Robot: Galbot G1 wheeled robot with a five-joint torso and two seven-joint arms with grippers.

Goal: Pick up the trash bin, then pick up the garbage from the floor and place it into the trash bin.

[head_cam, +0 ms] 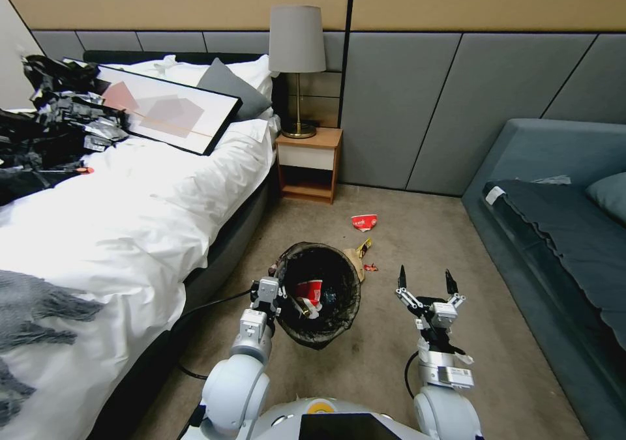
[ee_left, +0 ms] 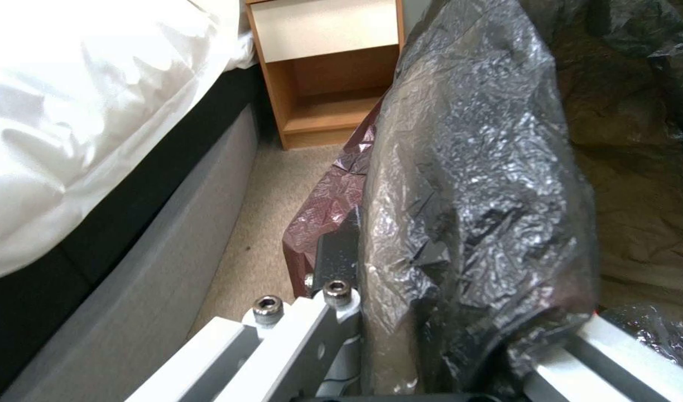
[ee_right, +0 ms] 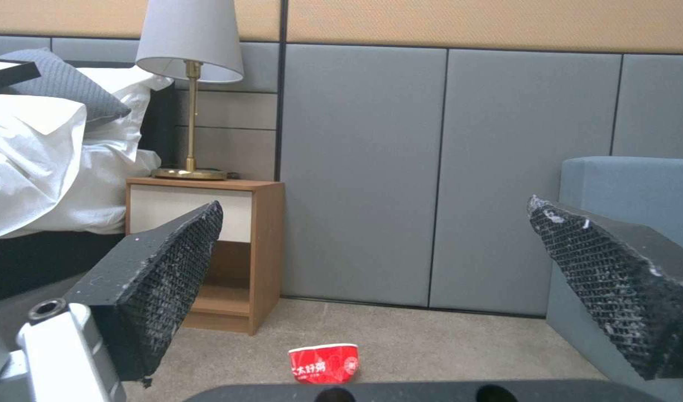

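Head view: trash bin (head_cam: 319, 293) sits just left of frame centre, tilted so its mouth faces the camera, black liner folded over the rim. Left gripper (head_cam: 282, 302) is at the bin's 9 o'clock edge, clamped on the rim and liner; the left wrist view shows the crinkled liner (ee_left: 475, 184) pinched between the two jaws. A red-and-white cup (head_cam: 312, 292) and other scraps lie inside the bin.

Right gripper (head_cam: 424, 279) hangs at 3 o'clock of the bin, well apart from it, fingers spread wide with nothing between them; the right wrist view shows both pads (ee_right: 167, 268) far apart.

Garbage on the carpet: crushed red-and-white cup (head_cam: 364, 221) at 1 o'clock of the bin; brown paper (head_cam: 356, 261) and a yellow-and-dark wrapper (head_cam: 364, 248) touching or just beside the bin's far rim; a small red scrap (head_cam: 370, 268) near them.

Surroundings: bed (head_cam: 130, 199) with white duvet close at 9 o'clock, the left arm's own black cable (head_cam: 215, 303) looping out beside it; nightstand (head_cam: 308, 164) with lamp (head_cam: 297, 62) at 12 o'clock; grey sofa (head_cam: 554, 231) at 3 o'clock. Open carpet lies between the right gripper and the far cup
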